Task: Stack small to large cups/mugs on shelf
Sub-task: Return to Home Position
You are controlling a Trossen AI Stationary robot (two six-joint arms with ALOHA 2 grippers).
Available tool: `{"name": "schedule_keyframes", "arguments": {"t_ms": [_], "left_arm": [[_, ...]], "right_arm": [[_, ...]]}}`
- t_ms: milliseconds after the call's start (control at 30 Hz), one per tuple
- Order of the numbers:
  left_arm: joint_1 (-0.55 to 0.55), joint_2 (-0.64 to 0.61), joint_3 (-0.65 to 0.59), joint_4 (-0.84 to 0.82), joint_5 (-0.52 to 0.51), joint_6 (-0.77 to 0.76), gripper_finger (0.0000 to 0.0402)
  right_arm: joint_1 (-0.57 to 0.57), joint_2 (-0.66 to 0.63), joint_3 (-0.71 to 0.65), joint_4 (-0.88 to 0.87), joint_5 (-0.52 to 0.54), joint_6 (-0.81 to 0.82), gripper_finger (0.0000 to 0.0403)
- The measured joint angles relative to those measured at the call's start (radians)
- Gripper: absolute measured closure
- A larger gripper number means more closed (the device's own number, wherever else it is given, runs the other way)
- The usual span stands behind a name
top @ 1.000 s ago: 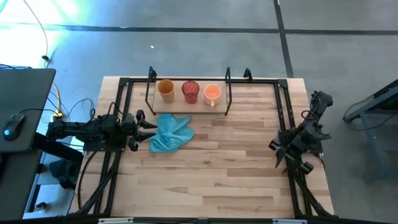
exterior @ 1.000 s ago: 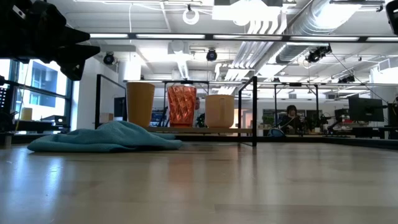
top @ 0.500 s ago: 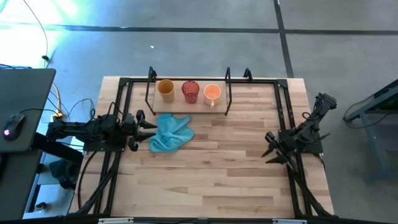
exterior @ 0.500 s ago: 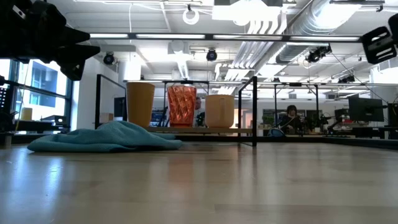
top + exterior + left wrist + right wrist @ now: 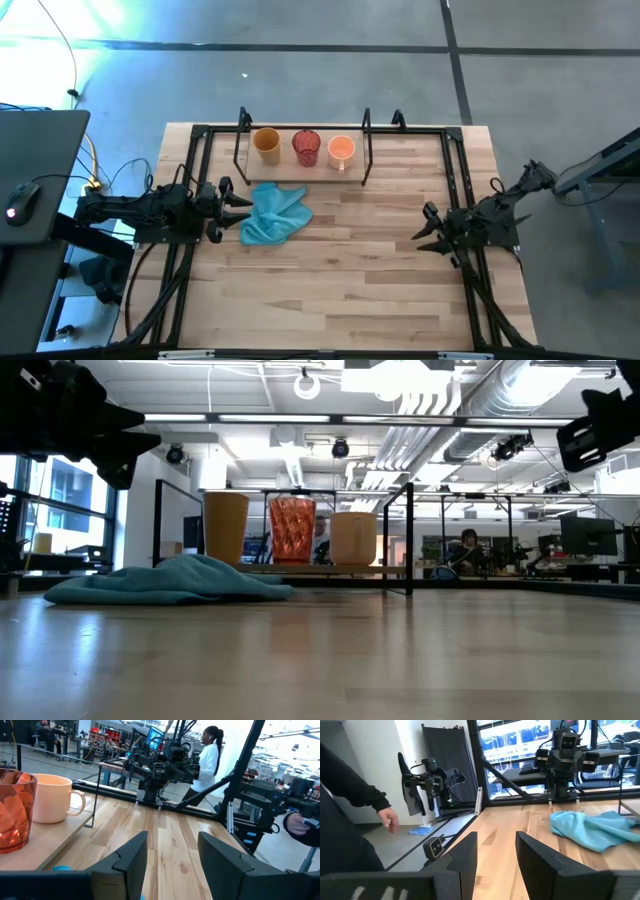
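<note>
Overhead lights and ductwork are running across the workshop behind the wooden bench (image 5: pixel 340 280), and a person (image 5: pixel 207 755) in white is standing beyond the right arm. The shelf (image 5: pixel 366 150) is sitting at the bench's back edge. All three vessels are standing upright on it in a row, apart from one another. The yellow cup (image 5: pixel 266 143) is toward the left arm's side, the red cup (image 5: pixel 306 146) is in the middle, and the mug (image 5: pixel 341 150) is toward the right arm's side, its handle pointing at the bench's front.

The left end effector (image 5: pixel 238 205) is hovering at the left edge with its fingers spread and gripping nothing, its tips just beside the blue cloth (image 5: pixel 273 215). The right end effector (image 5: pixel 428 230) is hanging at the right edge, well apart from the shelf, also parted and empty.

Stacking is looking unfinished, so stacking the vessels seems to be remaining (not a harmless part). Any forward drift of the left arm is risking a fingertip catching the cloth and dragging it toward the shelf, whose thin frame is looking easy to nudge. A knock there is likely to topple the cups. On the other side, a hand (image 5: pixel 389 822) is showing off the bench in the right wrist view, so a wide swing of that arm is risking contact with someone.
</note>
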Motion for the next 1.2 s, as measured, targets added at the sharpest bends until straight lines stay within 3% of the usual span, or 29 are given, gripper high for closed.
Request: {"name": "schedule_keyframes", "arguments": {"t_ms": [967,1200], "left_arm": [[0.0,0.0,0.0,0.0,0.0,0.0,0.0238],[0.0,0.0,0.0,0.0,0.0,0.0,0.0238]], "right_arm": [[-0.531,0.0,0.0,0.026,-0.526,0.077,0.0277],[-0.6,0.0,-0.001,0.026,-0.564,0.103,0.0277]]}}
